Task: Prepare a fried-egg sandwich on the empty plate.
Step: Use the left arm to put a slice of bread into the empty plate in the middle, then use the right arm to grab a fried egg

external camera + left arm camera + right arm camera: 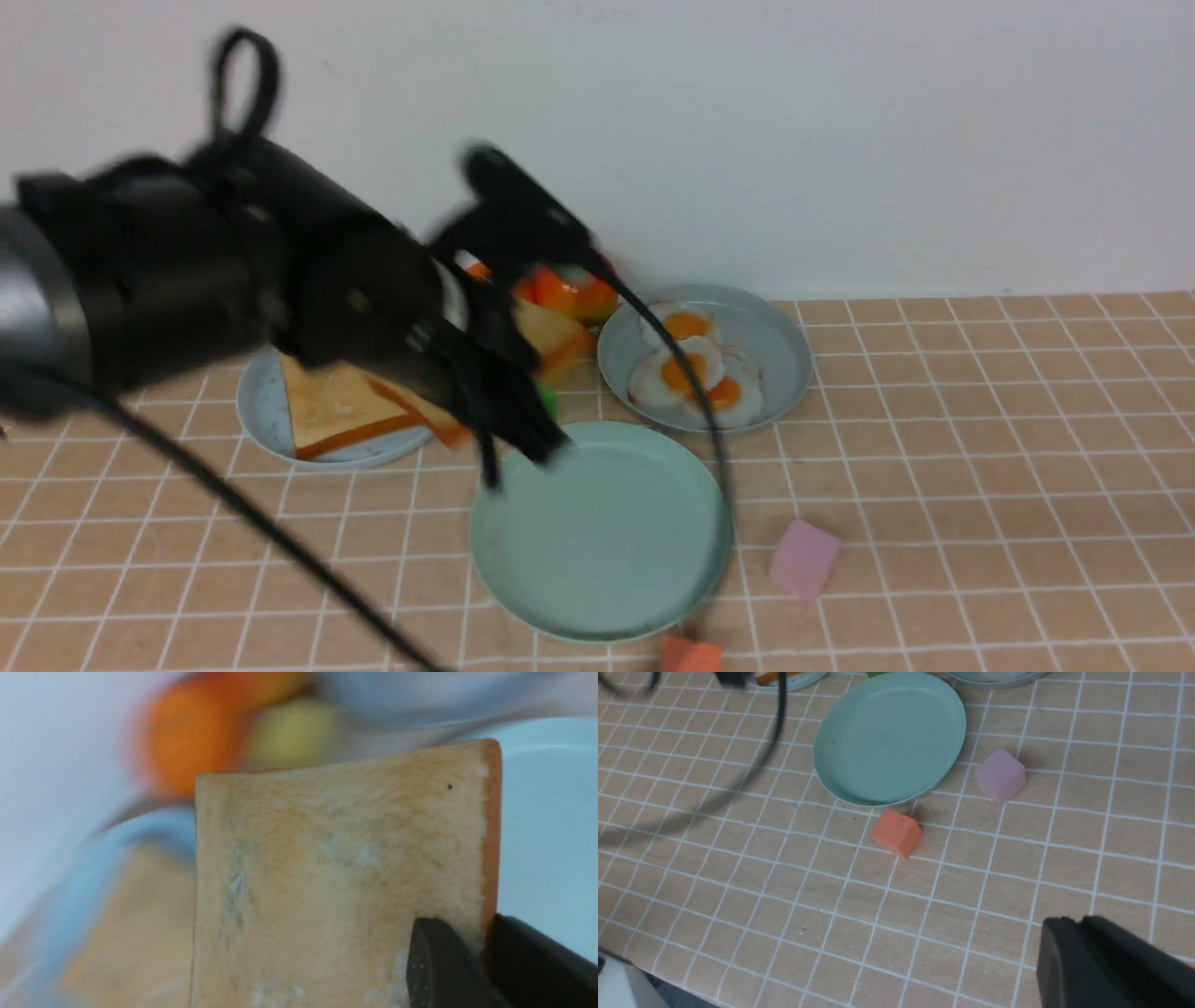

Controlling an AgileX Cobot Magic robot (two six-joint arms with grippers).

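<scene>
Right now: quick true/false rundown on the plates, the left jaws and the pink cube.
1. The mint-green plate is bare. True.
2. The left jaws are open. False: they are shut on a toast slice.
3. The fried eggs lie on the grey-blue plate. True.
4. The pink cube sits on the mint-green plate. False: it lies on the table beside that plate.
</scene>
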